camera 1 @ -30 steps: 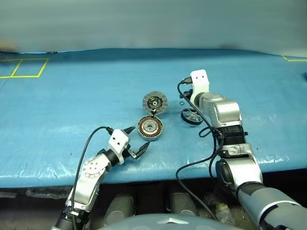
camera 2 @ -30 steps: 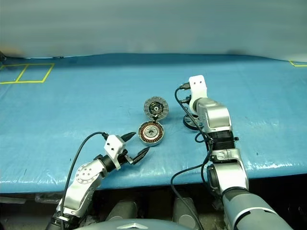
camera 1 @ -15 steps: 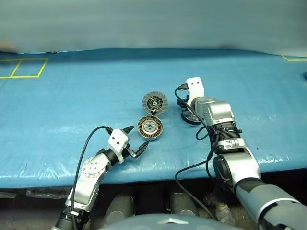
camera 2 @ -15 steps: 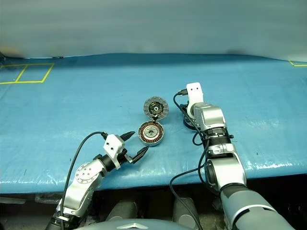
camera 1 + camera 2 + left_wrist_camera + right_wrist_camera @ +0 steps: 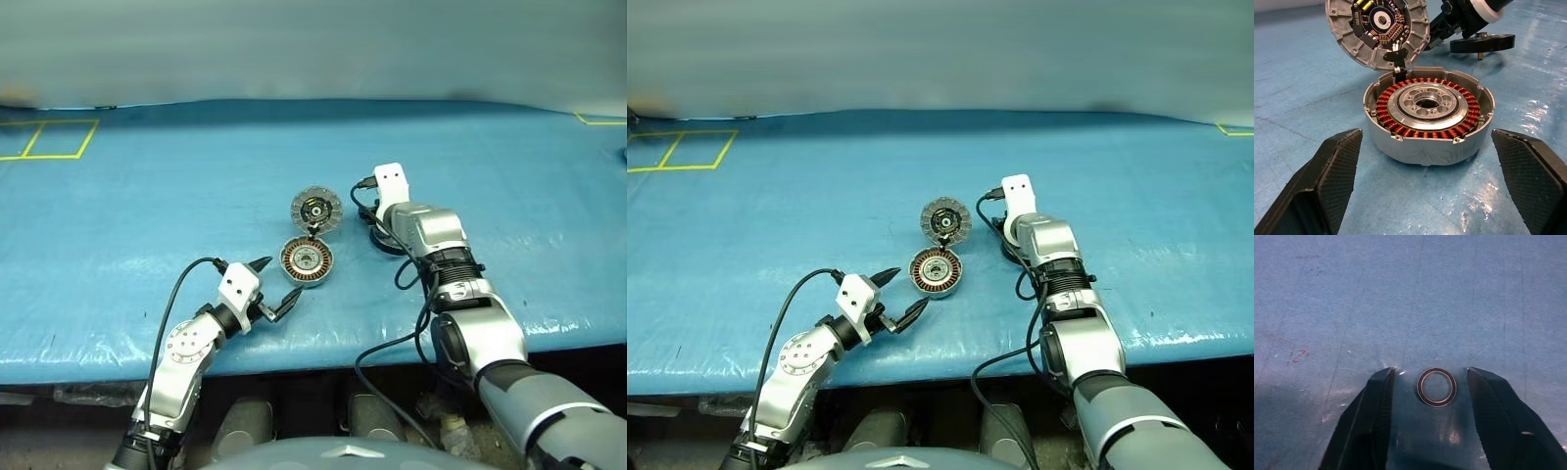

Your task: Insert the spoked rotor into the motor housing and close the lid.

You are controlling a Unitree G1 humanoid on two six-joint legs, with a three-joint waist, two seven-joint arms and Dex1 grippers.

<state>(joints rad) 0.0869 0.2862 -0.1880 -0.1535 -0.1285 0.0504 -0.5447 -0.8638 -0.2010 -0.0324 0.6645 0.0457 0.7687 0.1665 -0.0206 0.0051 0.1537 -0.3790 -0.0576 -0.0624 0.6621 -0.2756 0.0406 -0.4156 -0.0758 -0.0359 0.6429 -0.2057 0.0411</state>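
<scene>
The motor housing (image 5: pixel 307 261) stands open on the blue table, copper windings and silver hub (image 5: pixel 1425 102) showing. Its hinged lid (image 5: pixel 315 209) stands tilted back behind it, inner face towards me. My left gripper (image 5: pixel 274 285) is open, low on the near side of the housing, with its fingers (image 5: pixel 1334 161) wide on either side and apart from it. The spoked rotor (image 5: pixel 1482 43) lies right of the housing, largely covered by my right arm. My right gripper (image 5: pixel 1430 372) is open, tips down at the table with a tiny black ring (image 5: pixel 1436 387) lying between them.
Yellow tape squares (image 5: pixel 49 138) mark the table's far left, and a yellow corner (image 5: pixel 598 119) the far right. The table's front edge (image 5: pixel 323 348) runs just below my left gripper. Black cables (image 5: pixel 392 338) hang from both arms.
My right arm has sunk and drawn slightly left, coming down over the rotor. The left arm, housing and lid have not moved.
</scene>
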